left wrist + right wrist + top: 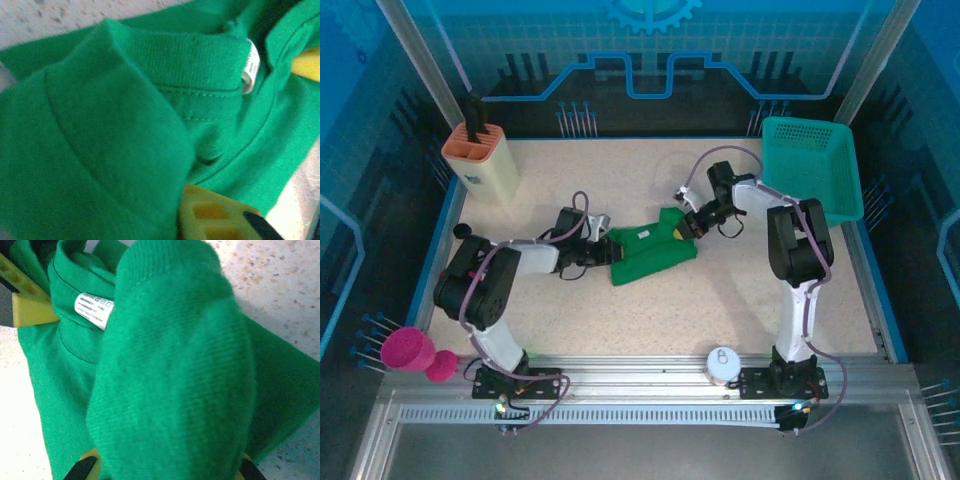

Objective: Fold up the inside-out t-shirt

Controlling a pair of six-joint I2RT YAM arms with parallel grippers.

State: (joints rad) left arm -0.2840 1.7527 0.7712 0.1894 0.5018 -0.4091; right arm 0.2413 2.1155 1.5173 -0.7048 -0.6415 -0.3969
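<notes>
step: mid-fold | my right gripper (688, 226) clenched on t-shirt (655, 258), right of label (94, 310) | my left gripper (605, 247) left of label, jaw state unclear | next, I judge: lay fold flat

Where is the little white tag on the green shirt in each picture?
Top external: the label is a tiny white speck on the green t-shirt, near the picture's centre.
Left wrist: the label is at the upper right, at the end of the ribbed neckband.
Right wrist: the label is at the upper left, on the neckband.
Shared landmark: the ribbed neckband it is sewn to.
</notes>
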